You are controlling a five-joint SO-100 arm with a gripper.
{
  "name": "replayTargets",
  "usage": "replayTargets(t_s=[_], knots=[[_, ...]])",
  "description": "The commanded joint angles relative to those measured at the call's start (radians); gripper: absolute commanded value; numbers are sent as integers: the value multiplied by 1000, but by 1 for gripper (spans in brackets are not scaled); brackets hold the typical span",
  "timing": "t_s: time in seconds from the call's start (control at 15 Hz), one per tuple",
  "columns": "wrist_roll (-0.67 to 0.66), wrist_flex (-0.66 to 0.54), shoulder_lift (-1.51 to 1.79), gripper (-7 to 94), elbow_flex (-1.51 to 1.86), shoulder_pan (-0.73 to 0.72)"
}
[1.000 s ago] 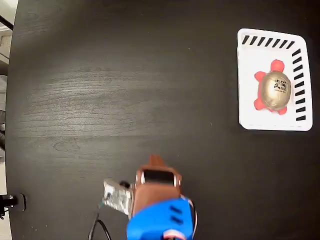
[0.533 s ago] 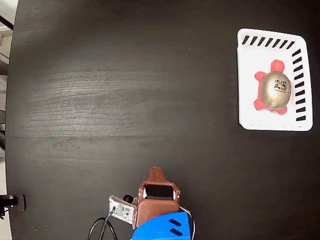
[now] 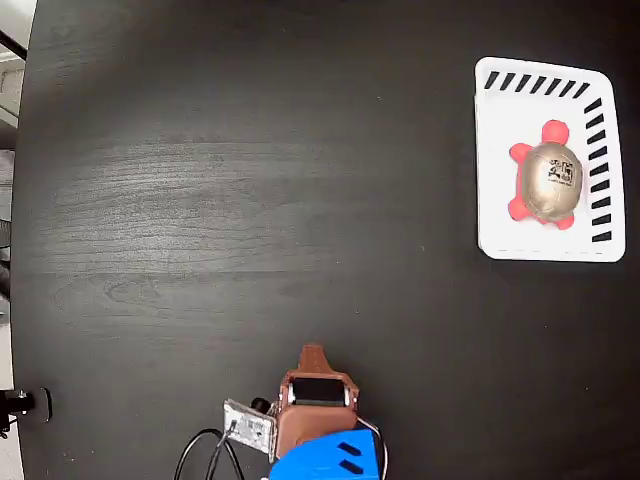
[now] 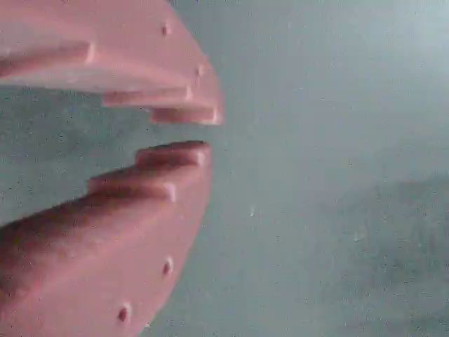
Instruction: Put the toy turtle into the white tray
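The toy turtle (image 3: 548, 180), golden shell with red legs, lies inside the white tray (image 3: 492, 120) at the upper right of the fixed view. My brown-and-blue gripper (image 3: 313, 352) is far from it, at the bottom centre of the black table, pointing up the picture. In the wrist view the two brown fingers (image 4: 161, 175) fill the left side, and the gripper (image 4: 208, 133) has its tips almost touching with nothing between them. Only grey table surface shows beyond them; turtle and tray are out of that view.
A small circuit board with black cables (image 3: 248, 425) hangs at the arm's left side. The dark wooden table (image 3: 250, 200) ends at its left edge, where a small black object (image 3: 25, 403) sits.
The arm has pulled back toward the bottom edge of the fixed view, away from the tray. The turtle and tray have not moved.
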Motion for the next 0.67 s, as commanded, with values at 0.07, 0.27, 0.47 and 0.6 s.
replayTargets(t_s=[0.07, 0.27, 0.47, 0.6], knots=[[11, 18, 78, -1, 3, -18], [3, 18, 80, -1, 5, -21], [-2, 18, 80, -1, 5, -26], [-3, 18, 80, -1, 5, -26]])
